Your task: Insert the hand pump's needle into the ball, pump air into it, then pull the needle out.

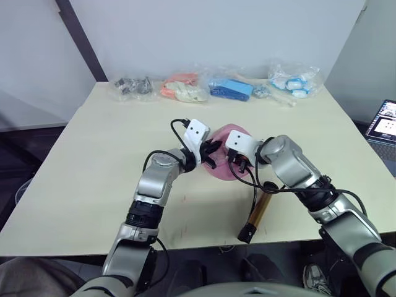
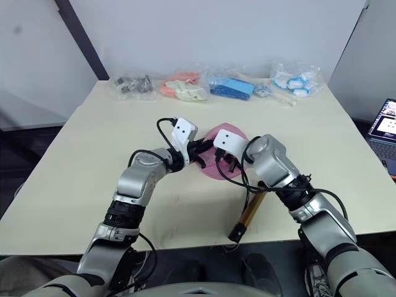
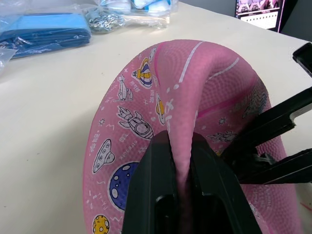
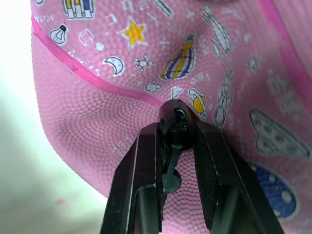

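The ball [image 1: 224,162] sits near the middle of the bench [image 1: 93,161], between the two arms. It is deflated: the wall folds inward, and the left end effector [image 3: 181,161] is closed on a raised fold of that wall. This grip appears intended to steady the limp ball so the valve area faces the other arm.

The right end effector [image 4: 178,141] is clamped on the small black fitting [image 4: 176,127] at the hose end, with the fitting pressed against the pink surface. The needle itself cannot be seen, so its depth of insertion cannot be judged. The pump [image 1: 257,213] lies on the bench beside the ball on the robot's right, its hose [image 1: 253,185] running up to the fitting.

The ball is pink pebbled rubber with darker pink seam lines, white lettering and small prints: rockets, planets, stars, a light bulb.
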Robot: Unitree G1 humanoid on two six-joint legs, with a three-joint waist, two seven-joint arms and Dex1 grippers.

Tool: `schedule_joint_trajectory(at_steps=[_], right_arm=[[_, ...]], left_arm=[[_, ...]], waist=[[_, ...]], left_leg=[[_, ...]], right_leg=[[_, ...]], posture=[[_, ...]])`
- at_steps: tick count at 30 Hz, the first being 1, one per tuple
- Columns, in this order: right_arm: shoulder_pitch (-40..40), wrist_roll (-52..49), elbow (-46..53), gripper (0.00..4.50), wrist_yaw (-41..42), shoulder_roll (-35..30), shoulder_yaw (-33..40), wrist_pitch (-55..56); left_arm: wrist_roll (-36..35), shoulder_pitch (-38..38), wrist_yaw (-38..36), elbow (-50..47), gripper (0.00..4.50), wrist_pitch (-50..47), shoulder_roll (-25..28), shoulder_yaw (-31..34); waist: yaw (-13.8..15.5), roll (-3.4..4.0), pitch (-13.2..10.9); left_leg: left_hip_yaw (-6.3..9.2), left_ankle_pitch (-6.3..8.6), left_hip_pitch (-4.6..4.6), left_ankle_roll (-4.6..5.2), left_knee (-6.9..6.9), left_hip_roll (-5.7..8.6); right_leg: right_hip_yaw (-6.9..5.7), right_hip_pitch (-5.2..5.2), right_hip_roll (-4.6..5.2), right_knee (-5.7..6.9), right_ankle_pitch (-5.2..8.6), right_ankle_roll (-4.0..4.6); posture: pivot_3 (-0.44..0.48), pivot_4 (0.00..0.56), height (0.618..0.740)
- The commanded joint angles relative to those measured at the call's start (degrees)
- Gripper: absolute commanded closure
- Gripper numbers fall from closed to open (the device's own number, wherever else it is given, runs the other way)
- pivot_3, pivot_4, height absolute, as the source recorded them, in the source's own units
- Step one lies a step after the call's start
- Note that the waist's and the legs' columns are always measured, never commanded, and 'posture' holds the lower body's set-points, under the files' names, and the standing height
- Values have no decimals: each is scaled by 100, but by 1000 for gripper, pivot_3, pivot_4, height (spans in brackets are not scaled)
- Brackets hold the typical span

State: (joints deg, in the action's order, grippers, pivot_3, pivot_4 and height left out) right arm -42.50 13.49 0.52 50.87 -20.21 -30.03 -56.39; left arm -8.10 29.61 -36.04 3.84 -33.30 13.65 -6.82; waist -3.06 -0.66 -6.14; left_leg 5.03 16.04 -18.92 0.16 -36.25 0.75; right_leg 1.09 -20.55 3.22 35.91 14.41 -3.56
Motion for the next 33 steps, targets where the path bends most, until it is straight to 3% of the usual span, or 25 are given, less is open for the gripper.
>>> schedule_joint_trajectory(at_steps=[1,6,22,30,31,33], right_arm=[[235,-202,319,4139,43,-62,-81,-511],[304,-415,1195,4139,2,-269,53,-1083],[825,-1155,2541,4139,-391,-962,919,-1215],[1003,-1511,2600,4139,-670,-1035,1121,-851],[1024,-1545,2610,3136,-682,-1064,1134,-839],[1099,-1603,2643,2589,-709,-1150,1202,-760]], left_arm=[[21,-137,-168,316,4500,-136,-44,-380],[64,-93,-237,379,4500,-40,-6,-421],[112,-47,-296,480,4500,152,146,-458],[116,9,-303,525,4500,201,142,-484],[116,11,-299,522,4500,201,139,-485],[117,10,-293,519,4500,206,136,-488]], waist=[[58,38,-47],[131,49,-62],[255,46,-171],[254,36,-197],[252,36,-198],[252,34,-200]], left_leg=[[0,0,-5,0,0,3],[26,-19,-111,-25,-3,14],[80,-33,-201,-44,-9,77],[100,-35,-213,-43,-11,98],[100,-35,-213,-43,-12,98],[102,-35,-214,-43,-13,98]], right_leg=[[1,-6,3,0,0,0],[-17,-102,0,1,-4,1],[-66,-149,59,-5,-14,23],[-89,-149,72,-5,-11,18],[-89,-149,73,-5,-11,17],[-91,-148,73,-5,-5,7]], posture=[[0,150,736],[0,150,736],[0,150,736],[0,150,736],[0,150,736],[0,150,736]])
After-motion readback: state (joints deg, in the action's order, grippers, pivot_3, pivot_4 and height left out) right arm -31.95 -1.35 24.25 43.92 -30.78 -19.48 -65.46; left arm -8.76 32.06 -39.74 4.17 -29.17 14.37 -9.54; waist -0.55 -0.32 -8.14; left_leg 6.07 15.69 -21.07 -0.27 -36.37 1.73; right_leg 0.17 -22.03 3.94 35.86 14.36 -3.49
